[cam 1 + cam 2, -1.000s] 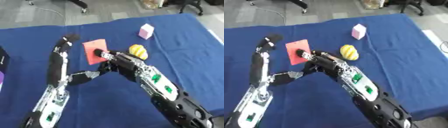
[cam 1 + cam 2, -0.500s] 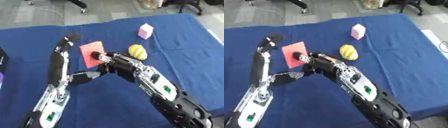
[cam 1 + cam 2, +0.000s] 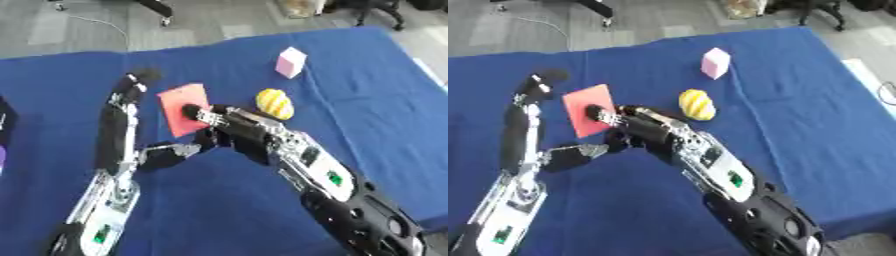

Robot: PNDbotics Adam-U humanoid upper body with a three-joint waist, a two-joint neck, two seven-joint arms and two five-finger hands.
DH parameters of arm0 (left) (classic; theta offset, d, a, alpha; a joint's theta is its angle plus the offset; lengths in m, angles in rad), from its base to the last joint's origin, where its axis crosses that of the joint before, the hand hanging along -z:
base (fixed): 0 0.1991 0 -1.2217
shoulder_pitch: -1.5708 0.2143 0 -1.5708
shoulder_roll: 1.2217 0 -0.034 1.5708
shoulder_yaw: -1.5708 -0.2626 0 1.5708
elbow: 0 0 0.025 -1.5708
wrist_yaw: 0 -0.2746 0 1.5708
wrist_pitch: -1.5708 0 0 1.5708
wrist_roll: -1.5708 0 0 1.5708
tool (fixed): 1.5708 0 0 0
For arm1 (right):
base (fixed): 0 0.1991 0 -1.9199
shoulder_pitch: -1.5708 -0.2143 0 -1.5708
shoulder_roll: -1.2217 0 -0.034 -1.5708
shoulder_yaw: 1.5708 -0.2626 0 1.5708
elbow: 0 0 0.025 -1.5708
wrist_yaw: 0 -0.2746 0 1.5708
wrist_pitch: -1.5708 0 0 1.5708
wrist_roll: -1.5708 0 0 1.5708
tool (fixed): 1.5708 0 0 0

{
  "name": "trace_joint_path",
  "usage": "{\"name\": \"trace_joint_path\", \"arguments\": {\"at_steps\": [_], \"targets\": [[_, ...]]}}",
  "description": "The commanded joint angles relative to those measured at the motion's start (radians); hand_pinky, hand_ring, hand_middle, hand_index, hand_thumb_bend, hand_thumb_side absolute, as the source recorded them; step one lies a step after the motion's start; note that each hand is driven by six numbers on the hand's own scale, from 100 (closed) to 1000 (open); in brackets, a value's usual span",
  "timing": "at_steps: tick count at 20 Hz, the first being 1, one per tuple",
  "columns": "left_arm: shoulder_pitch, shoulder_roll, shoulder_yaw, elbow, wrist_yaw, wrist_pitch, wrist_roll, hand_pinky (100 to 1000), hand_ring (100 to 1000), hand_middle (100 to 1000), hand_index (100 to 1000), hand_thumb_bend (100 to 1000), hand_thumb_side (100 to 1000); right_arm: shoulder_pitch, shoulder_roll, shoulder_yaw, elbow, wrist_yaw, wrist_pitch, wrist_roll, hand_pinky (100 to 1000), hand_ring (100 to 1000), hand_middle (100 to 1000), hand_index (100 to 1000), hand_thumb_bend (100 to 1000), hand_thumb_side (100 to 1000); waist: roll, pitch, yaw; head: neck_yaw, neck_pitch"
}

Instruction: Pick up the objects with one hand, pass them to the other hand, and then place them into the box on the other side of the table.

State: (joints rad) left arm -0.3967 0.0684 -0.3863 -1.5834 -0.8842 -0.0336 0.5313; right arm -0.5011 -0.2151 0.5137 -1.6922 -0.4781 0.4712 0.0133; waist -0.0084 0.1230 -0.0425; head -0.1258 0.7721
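Right hand (image 3: 197, 114) pinches the red flat card (image 3: 182, 115), fingers curled on its right edge, card lifted and tilted over the blue tabletop (image 3: 367, 85). Left hand (image 3: 140, 80) just beside the card's left edge; can't tell its finger state. Yellow ridged object (image 3: 274, 103) and pink block (image 3: 290, 62) lie on the tabletop, right of the card

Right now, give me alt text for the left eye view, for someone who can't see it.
The robot's right hand holds a flat red square card above a blue-covered table, its left hand raised beside the card. A yellow ridged fruit and a pale pink block sit further right.
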Motion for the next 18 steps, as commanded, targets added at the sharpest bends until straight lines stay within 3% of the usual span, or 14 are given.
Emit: {"name": "trace_joint_path", "arguments": {"at_steps": [1, 9, 18], "targets": [[-0.020, 0.005, 0.003, -0.016, -0.021, 0.001, -0.014, 611, 790, 725, 764, 913, 202, -0.013, -0.008, 0.004, -0.025, 0.003, -0.001, 0.009, 683, 605, 444, 443, 100, 544, -0.013, -0.017, -0.002, -0.002, -0.002], [-0.021, 0.005, 0.000, -0.029, -0.032, -0.017, -0.044, 604, 776, 701, 744, 754, 152, -0.012, -0.010, 0.006, -0.028, 0.002, 0.006, 0.018, 681, 603, 441, 440, 100, 545, -0.014, -0.017, -0.003, -0.004, -0.002], [-0.021, 0.003, -0.003, -0.040, -0.035, -0.011, -0.010, 593, 759, 675, 719, 555, 100, -0.011, -0.013, 0.010, -0.031, 0.003, 0.029, 0.037, 675, 597, 436, 435, 100, 542, -0.014, -0.017, -0.003, -0.007, -0.002]]}}
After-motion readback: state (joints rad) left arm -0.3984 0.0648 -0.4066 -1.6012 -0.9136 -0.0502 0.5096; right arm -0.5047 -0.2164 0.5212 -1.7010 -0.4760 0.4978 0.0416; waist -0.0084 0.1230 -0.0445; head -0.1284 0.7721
